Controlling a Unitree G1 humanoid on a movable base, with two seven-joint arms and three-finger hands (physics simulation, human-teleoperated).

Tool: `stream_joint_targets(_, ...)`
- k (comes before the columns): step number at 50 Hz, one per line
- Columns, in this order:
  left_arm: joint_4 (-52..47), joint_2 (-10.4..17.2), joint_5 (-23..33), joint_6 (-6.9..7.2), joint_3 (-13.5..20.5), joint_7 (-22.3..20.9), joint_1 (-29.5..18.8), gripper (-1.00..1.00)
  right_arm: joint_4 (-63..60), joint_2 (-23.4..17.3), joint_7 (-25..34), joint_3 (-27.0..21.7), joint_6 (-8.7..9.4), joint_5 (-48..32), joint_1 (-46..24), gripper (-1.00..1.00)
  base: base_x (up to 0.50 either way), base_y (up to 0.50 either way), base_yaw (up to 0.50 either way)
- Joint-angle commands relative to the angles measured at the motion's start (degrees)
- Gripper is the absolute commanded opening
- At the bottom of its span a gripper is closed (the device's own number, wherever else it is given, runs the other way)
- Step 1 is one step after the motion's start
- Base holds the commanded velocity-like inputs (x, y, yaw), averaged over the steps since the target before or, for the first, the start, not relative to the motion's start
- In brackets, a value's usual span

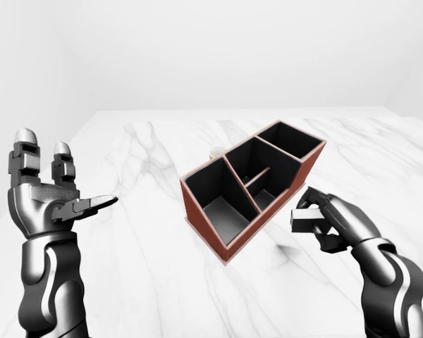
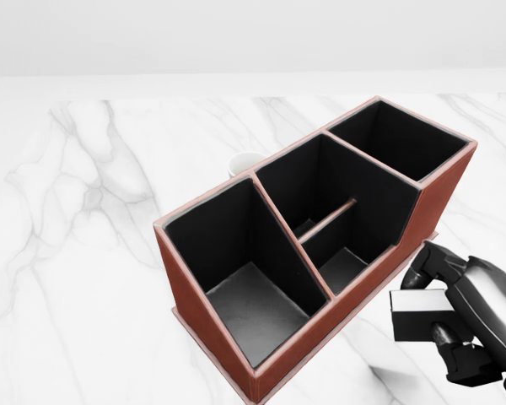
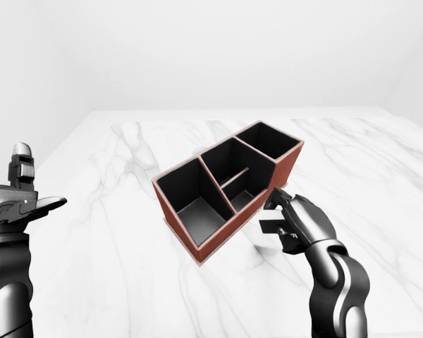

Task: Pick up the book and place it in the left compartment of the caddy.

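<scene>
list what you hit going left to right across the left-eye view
left hand, fingers spread open → white cup, mostly hidden behind the caddy → caddy → book gripped in the right hand

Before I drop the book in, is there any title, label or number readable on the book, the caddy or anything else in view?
No readable text anywhere.
Book, gripped in the right hand: plain white edge, dark cover, no title showing.
Caddy: plain reddish-brown walls, black inside, no label.
Left hand: open, no markings legible.
White round object behind the caddy: mostly hidden, nothing readable.
Marble table: veining only.
</scene>
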Motion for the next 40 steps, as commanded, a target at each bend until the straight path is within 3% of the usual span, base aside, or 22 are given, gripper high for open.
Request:
stream_joint_targets(1,0.1,-0.1,0.2,0.00,-0.2,0.0,0.0,1.00,-5.7,0.5,0.0,0.3,0.00,-3.1,-1.5,-1.00,0.00,0.00,0.00)
stream_joint_targets(18,0.0,0.1,-0.1,0.00,0.1,0.0,-0.1,1.00,-15.1,0.7,0.0,3.6,0.00,-15.5,-5.7,-1.00,0.00,0.00,0.00)
stream_joint_targets(24,0.3,0.0,0.0,0.00,0.1,-0.2,-0.1,1.00,-18.3,0.8,0.0,2.8,0.00,-18.7,-8.6,-1.00,0.00,0.00,0.00)
stream_joint_targets(36,-0.4,0.0,-0.1,0.00,0.2,0.0,0.1,1.00,-26.9,3.9,0.0,4.7,0.00,-29.8,-14.0,-1.00,0.00,0.00,0.00)
stream_joint_targets(40,-0.4,-0.1,0.0,0.00,0.0,0.0,0.2,1.00,-28.8,2.2,0.0,7.2,0.00,-30.8,-13.5,-1.00,0.00,0.00,0.00)
